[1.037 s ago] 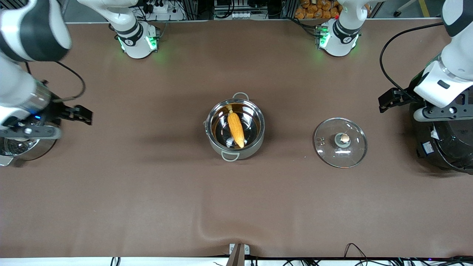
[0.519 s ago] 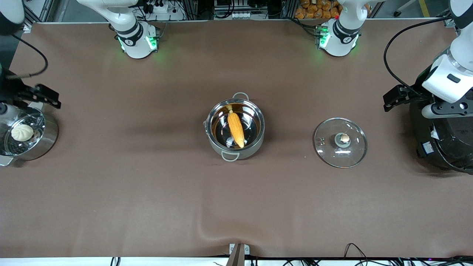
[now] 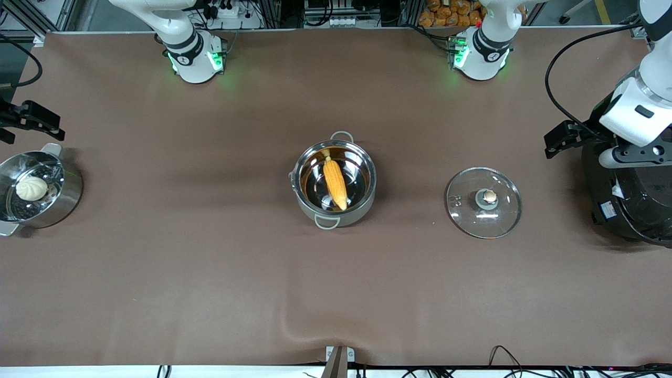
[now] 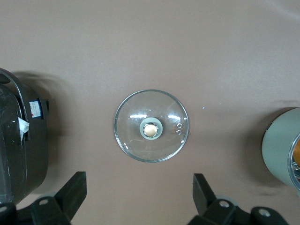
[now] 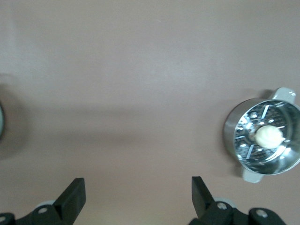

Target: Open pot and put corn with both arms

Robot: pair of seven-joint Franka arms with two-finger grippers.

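The steel pot (image 3: 362,202) stands uncovered at the table's middle, with the yellow corn (image 3: 334,184) lying inside it. Its glass lid (image 3: 483,202) lies flat on the table toward the left arm's end, and it also shows in the left wrist view (image 4: 151,125). My left gripper (image 3: 560,138) hangs open and empty over the table between the lid and the rice cooker; its fingers are spread wide (image 4: 138,183). My right gripper (image 3: 31,122) is open and empty (image 5: 137,183) at the right arm's end, beside the steamer pot.
A steel steamer pot (image 3: 68,194) holding a white bun (image 3: 31,187) stands at the right arm's end. A big black rice cooker (image 3: 630,210) stands at the left arm's end, under the left arm. The brown cloth has a fold near the front edge.
My right arm has drawn back toward its end of the table, uncovering the steamer pot. My left gripper lifted slightly, then held still. Pot, corn and lid have not moved.
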